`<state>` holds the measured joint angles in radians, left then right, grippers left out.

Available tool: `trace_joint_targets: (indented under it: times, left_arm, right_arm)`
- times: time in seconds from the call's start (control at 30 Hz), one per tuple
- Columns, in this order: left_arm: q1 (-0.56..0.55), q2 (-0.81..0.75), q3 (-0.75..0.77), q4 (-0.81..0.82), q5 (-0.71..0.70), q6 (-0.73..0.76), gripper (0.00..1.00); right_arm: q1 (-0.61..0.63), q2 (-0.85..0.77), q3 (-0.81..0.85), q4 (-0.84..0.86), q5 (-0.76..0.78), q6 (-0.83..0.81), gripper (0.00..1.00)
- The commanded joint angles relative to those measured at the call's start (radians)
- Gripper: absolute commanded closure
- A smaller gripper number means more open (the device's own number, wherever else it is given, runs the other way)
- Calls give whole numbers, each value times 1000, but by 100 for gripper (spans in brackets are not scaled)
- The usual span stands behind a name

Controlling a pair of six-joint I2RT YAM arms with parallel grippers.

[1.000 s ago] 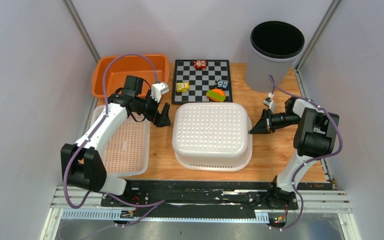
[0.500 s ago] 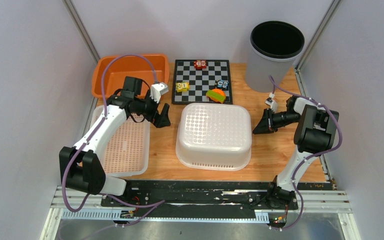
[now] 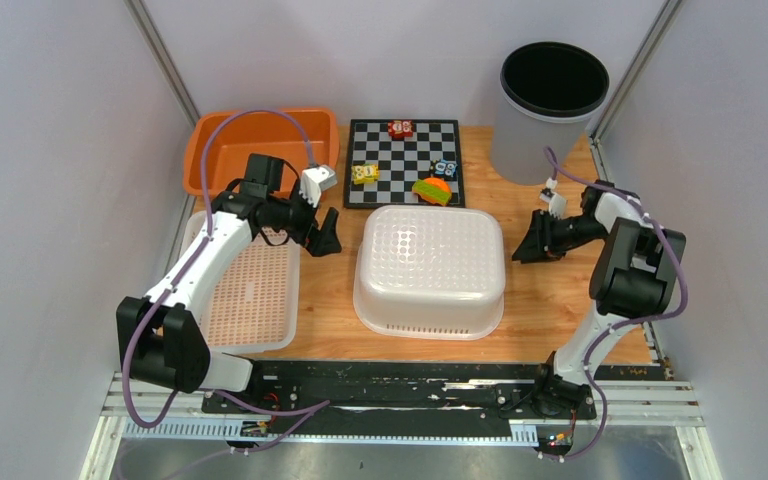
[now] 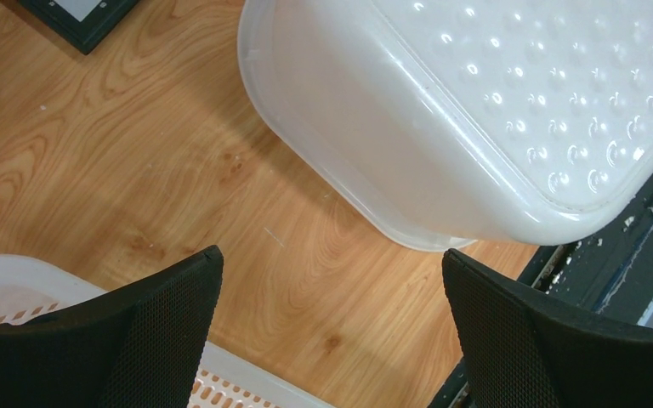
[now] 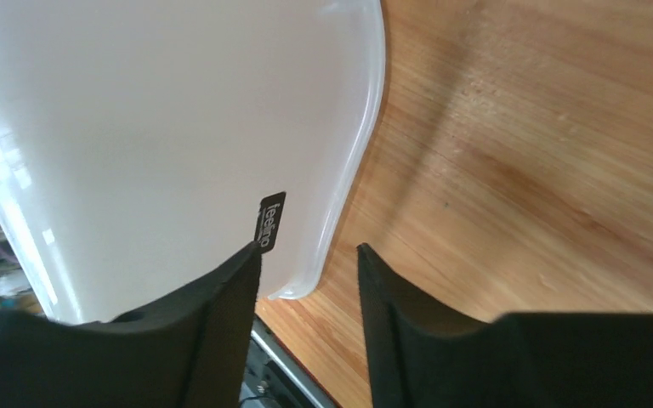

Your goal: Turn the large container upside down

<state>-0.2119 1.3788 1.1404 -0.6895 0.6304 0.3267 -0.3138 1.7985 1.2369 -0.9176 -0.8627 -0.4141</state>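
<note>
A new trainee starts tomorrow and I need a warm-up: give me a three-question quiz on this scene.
1. True or false: the white tub sits bottom-up.
2. What lies directly behind the tub? A) a chessboard B) a kettle C) a stack of plates
3. Which stands open wider, the left hand or the right hand?

Key: 1 true; 2 A; 3 left, its fingers stand far apart while the right hand shows only a narrow gap.

large container [image 3: 430, 268] settled flat, right jaws parted, withdrawn
</note>
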Motion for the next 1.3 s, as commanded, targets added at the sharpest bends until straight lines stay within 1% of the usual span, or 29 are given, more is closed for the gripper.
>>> trace_joint_targets:
  times: [0.0,0.07,0.13,0.3,0.43,0.53,0.6,0.73,0.87,1.1,1.27]
  left_arm:
    - [-4,-10,-12,-12,73,48,0]
    - [-15,-10,-4,-27,89,68,0]
    - [-42,-11,3,-38,70,90,0]
    - [-165,-22,-14,-11,-134,142,0]
    - [-220,-3,-23,12,-228,161,0]
    - [-237,22,-21,14,-256,183,0]
    - [-249,38,-19,10,-259,201,0]
    - [-276,66,-15,-2,-213,239,0]
    - [-314,105,10,-3,-186,251,0]
    - [-379,193,81,-5,-143,260,0]
    - [-438,248,124,-15,-133,277,0]
  right_arm:
    - [-15,-172,46,14,71,-22,43]
    - [-14,-235,48,14,81,-51,37]
    - [-12,-299,42,14,81,-85,32]
    - [8,-463,12,14,75,-188,25]
    - [40,-612,-16,27,46,-262,18]
    - [66,-710,-41,55,9,-272,5]
    - [90,-765,-56,81,-1,-255,1]
    - [146,-827,-68,123,0,-192,0]
    - [182,-844,-71,161,2,-138,0]
    - [196,-847,-94,231,6,-77,0]
    - [196,-823,-101,279,69,-20,0]
